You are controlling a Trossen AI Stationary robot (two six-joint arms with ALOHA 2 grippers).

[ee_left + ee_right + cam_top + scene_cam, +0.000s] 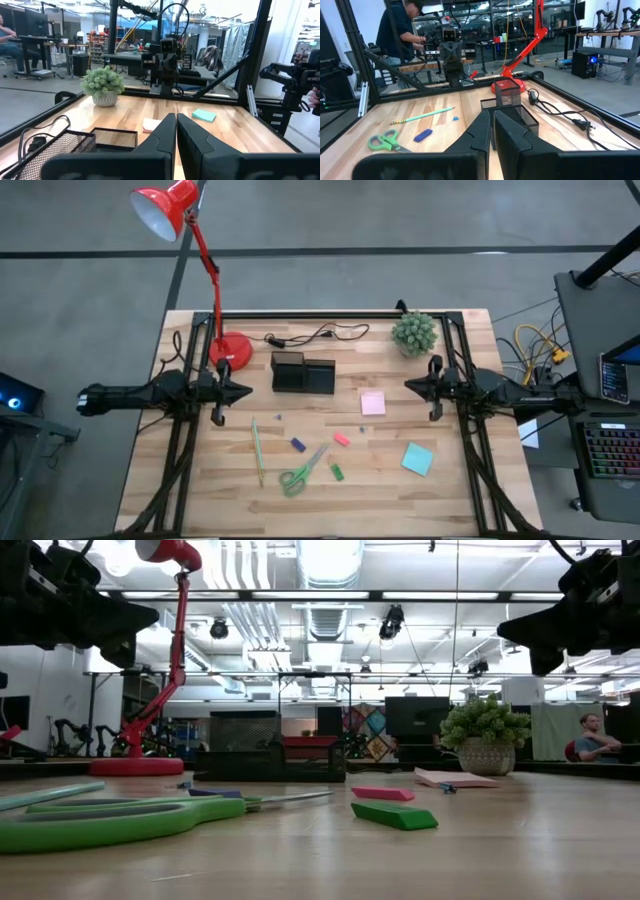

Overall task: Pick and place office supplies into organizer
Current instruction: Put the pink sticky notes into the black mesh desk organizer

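Observation:
The black mesh organizer (303, 373) stands at the table's far middle, also in the left wrist view (75, 142). In front of it lie a pink sticky pad (373, 403), a teal pad (418, 459), green-handled scissors (303, 472), a thin green pencil (257, 450), and small purple (298, 445), pink (342, 439) and green (337, 472) pieces. My left gripper (247, 392) hovers shut left of the organizer (176, 116). My right gripper (408, 387) hovers shut to the right of the pink pad (491, 112). Both are above the table and touch nothing.
A red lamp's round base (230, 348) stands just left of the organizer, with a black cable (315, 335) behind it. A potted plant (414, 333) sits at the far right. Bare wood shows along the near edge. People sit in the room beyond the table.

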